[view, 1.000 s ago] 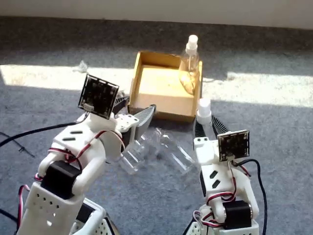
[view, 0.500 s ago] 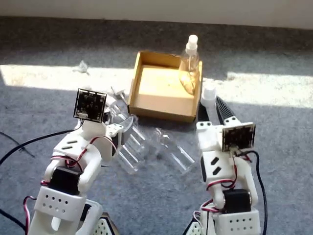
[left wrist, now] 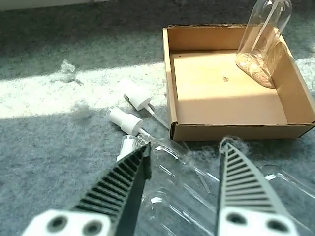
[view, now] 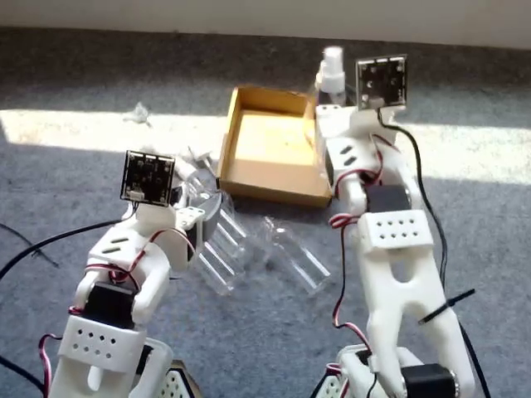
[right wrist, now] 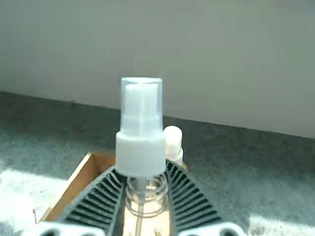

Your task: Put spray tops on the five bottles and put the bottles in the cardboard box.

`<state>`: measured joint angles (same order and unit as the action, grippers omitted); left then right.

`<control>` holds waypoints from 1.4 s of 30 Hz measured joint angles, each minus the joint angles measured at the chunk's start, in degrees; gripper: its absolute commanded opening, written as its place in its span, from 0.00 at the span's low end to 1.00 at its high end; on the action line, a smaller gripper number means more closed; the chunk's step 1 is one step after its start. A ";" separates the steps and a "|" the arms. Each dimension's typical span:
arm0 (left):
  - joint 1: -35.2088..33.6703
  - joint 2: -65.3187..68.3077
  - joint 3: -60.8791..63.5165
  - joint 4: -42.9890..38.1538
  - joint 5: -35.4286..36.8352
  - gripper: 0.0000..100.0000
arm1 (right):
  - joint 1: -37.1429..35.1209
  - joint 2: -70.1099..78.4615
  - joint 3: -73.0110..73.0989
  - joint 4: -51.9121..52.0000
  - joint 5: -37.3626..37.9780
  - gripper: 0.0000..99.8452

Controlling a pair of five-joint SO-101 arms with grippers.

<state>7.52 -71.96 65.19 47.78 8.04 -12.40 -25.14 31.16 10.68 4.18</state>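
My right gripper (right wrist: 142,172) is shut on the neck of a clear bottle (right wrist: 143,196) that wears a white spray top (right wrist: 141,132), held upright over the far right corner of the cardboard box (view: 274,149). Just behind it shows the spray top (right wrist: 173,142) of a second bottle (left wrist: 263,39) that leans in that corner of the box. My left gripper (left wrist: 186,147) hangs open above several clear topless bottles (view: 294,257) lying on the carpet in front of the box. Loose spray tops (left wrist: 123,120) lie to the box's left.
Grey carpet all around, with a sunlit band across the box. A small crumpled bit of clear plastic (view: 139,112) lies at the far left. A black cable (view: 50,224) runs off to the left. A wall (right wrist: 221,59) rises behind the box.
My right arm has raised the topped bottle from in front of the box and stretched out over its far right corner. The left arm drew back and lowered over the lying bottles.
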 measured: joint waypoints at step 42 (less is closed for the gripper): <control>0.00 0.00 1.76 -2.55 0.00 0.21 | -0.18 34.29 14.07 -62.33 -0.09 0.00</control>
<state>7.52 -71.96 66.95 45.23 8.04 -12.57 9.14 45.23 -51.65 4.09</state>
